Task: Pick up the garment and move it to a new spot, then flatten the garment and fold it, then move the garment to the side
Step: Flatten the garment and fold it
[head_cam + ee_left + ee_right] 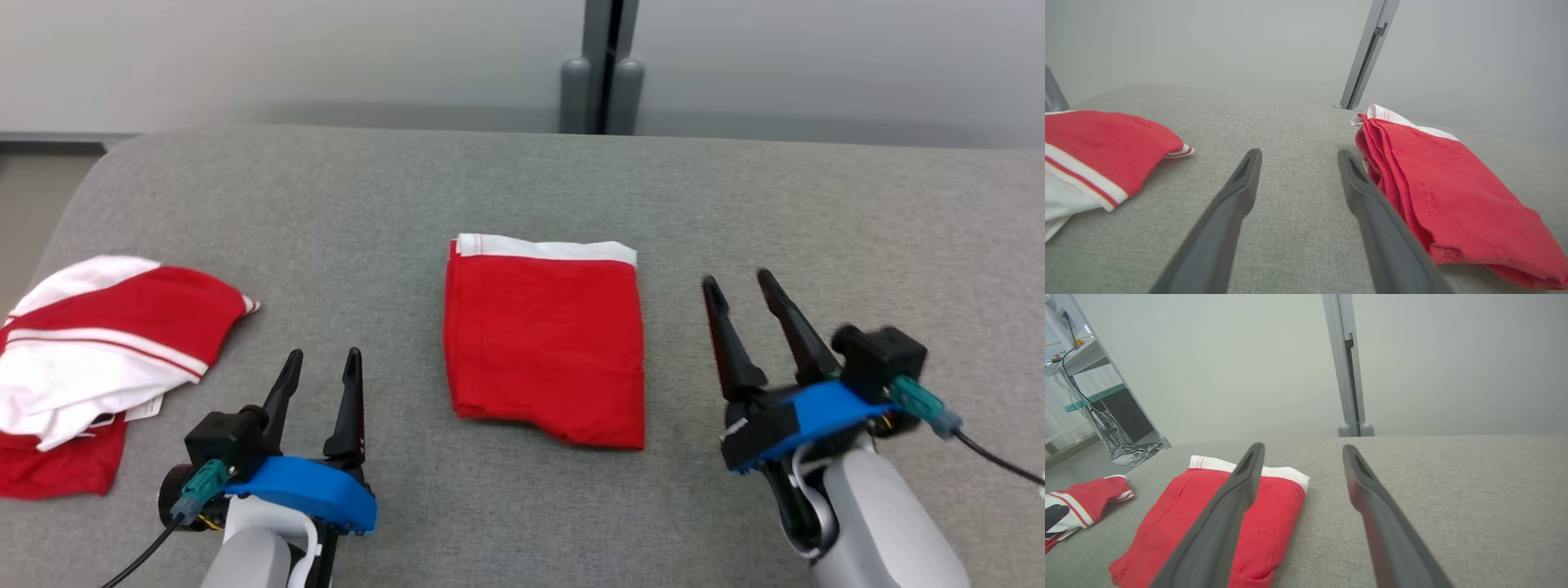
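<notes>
From the head view, the folded red garment (545,343) lies flat in the middle of the grey tabletop (522,180). Its white band is at the far edge and its slightly longer axis runs away from the robot. It sits between the two arms: the left jaws are wide and empty near its near-left corner, and the right jaws are wide and empty beside its right edge. The right jaws look a little nearer. A loose red-and-white pile (90,351) rests well apart at the left. In the left wrist view, the garment (1453,183) lies off to the right of the spread jaws, with its stacked fold edges turned toward them and the pile (1102,151) to the left. In the right wrist view, the garment (1208,522) lies to the left, partly behind the left finger, and the gap between the jaws faces bare tabletop. Folding looks done, so the shift aside likely calls for either arm to turn inward to reach an edge.
</notes>
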